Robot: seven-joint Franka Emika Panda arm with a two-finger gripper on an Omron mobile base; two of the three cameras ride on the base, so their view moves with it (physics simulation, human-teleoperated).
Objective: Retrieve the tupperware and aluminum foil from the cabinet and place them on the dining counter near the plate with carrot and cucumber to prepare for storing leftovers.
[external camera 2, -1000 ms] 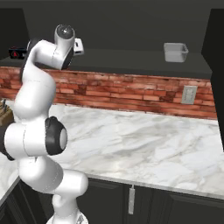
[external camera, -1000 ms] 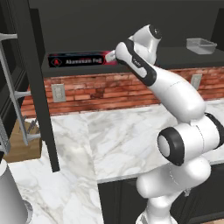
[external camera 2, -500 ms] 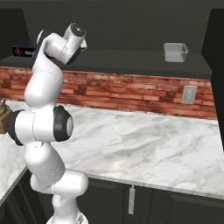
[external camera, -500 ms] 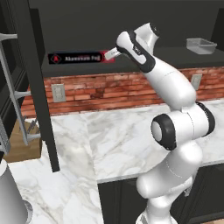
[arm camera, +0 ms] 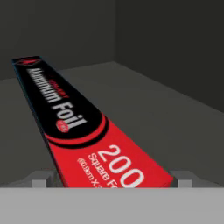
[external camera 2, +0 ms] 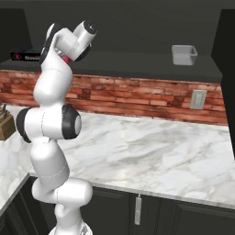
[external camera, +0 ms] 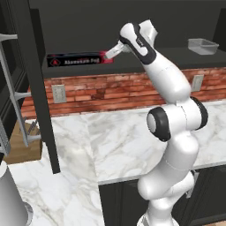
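The aluminum foil (external camera: 75, 60) is a long black box with a red end, lying on the dark shelf of the open upper cabinet (external camera: 132, 22). My gripper (external camera: 108, 54) reaches into the cabinet at the box's red end. In the hand view the aluminum foil (arm camera: 74, 122) runs away from my gripper (arm camera: 111, 178), whose fingertips (arm camera: 40, 177) stand open on either side of the red end. The tupperware (external camera: 203, 45), a small grey tray, sits farther right on the same shelf, also tupperware (external camera 2: 184, 54). The dining counter and the plate are out of view.
A marble wall counter (external camera: 123, 137) runs below a brick backsplash (external camera: 114, 90) with outlets. A wooden knife block (external camera: 20, 145) stands at the left. A black cabinet post (external camera: 42, 88) rises at the left, and a grey cylinder (external camera: 11, 198) stands low left.
The arm has stretched up and leftward into the cabinet, bringing the open gripper to the foil box's red end. The box has shifted slightly; the tupperware has not moved.
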